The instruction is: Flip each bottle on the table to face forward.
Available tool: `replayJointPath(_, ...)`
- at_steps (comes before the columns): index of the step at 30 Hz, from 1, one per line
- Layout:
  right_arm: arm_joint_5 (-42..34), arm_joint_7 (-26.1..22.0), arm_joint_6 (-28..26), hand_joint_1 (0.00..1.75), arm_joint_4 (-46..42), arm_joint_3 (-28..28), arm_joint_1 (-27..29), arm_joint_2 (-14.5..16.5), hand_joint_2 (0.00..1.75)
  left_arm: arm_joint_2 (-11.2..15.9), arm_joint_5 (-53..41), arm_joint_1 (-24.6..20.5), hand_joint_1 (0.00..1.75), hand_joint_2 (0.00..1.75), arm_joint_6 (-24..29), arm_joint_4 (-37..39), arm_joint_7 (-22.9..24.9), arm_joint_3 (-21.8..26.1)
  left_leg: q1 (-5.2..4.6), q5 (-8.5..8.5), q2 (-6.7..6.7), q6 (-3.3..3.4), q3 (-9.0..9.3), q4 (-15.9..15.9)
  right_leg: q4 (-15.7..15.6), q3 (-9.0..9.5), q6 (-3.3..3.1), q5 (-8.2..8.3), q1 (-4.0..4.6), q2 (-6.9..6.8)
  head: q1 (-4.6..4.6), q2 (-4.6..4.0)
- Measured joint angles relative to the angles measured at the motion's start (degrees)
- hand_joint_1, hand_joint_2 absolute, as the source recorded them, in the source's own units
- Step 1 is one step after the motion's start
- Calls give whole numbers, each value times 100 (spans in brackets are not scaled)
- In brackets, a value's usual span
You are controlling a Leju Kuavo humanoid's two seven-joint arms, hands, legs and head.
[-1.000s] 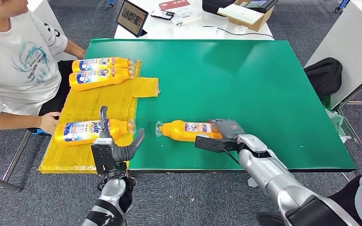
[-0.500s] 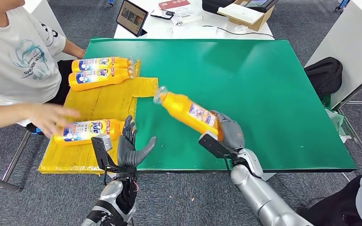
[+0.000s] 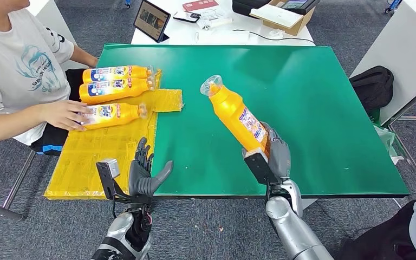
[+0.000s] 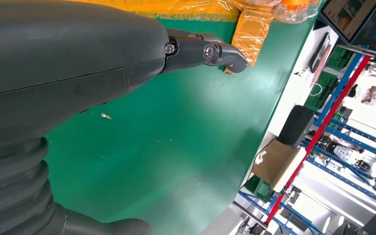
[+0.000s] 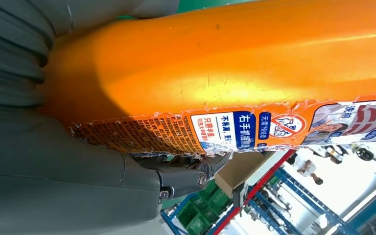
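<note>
Right hand (image 3: 275,154) grips the base of an orange bottle (image 3: 237,115), held clear above the green counter (image 3: 303,103), tilted, neck pointing up and away. Left hand (image 3: 143,174) is empty, fingers spread, at the counter's near edge. A person's hand (image 3: 65,114) rests on a third bottle (image 3: 114,114) on the yellow sheet (image 3: 108,146).

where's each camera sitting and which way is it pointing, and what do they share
Head view: high on the robot, looking forward and down at the green table; shows both arms, the open left hand and the right hand holding the orange bottle.
Left wrist view: behind the left hand, looking across the green table toward its far edge.
Right wrist view: behind the right hand, pressed close to the orange bottle.
Shared: head and right wrist views both show the held bottle; head and left wrist views share the table.
</note>
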Motion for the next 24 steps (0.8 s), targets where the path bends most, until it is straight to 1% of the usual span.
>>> replayJointPath(7,-100,-124,-73,175,-19,-80,44,45,175,46,179,97,0,175,-29,-191,38,-8,0,-2,0,-1,-1,0,0,-1,0,-1,0,0,0,0)
replayJointPath(9,-75,-273,-69,175,-15,-90,81,70,175,79,429,159,0,175,-255,-343,197,-32,0,-2,0,-1,-1,0,0,-2,0,-1,0,0,0,0)
replayJointPath(11,41,-514,-66,175,3,-54,134,121,175,114,816,220,0,175,-687,-499,451,-88,0,-3,1,-2,-1,0,0,-2,-1,-2,0,0,0,0)
replayJointPath(13,204,-772,-86,175,43,57,198,207,175,138,1183,256,0,175,-1113,-608,674,-170,1,-3,2,-2,-1,-1,0,-3,-1,-2,1,1,1,0)
replayJointPath(15,303,-966,-126,175,115,226,268,333,175,155,1418,265,0,175,-1381,-664,815,-264,2,-3,2,-2,-1,-1,0,-3,-1,-2,2,1,1,0)
replayJointPath(20,217,-1208,-185,175,413,720,372,676,175,179,1832,273,0,175,-1774,-683,1031,-477,5,-3,2,-3,-1,-2,1,-5,-3,-3,3,1,0,0)
replayJointPath(24,125,-1284,-201,175,679,1046,389,881,175,196,1931,276,0,175,-1864,-683,1063,-601,4,-2,2,-3,-1,-2,1,-5,-3,-3,2,1,0,0)
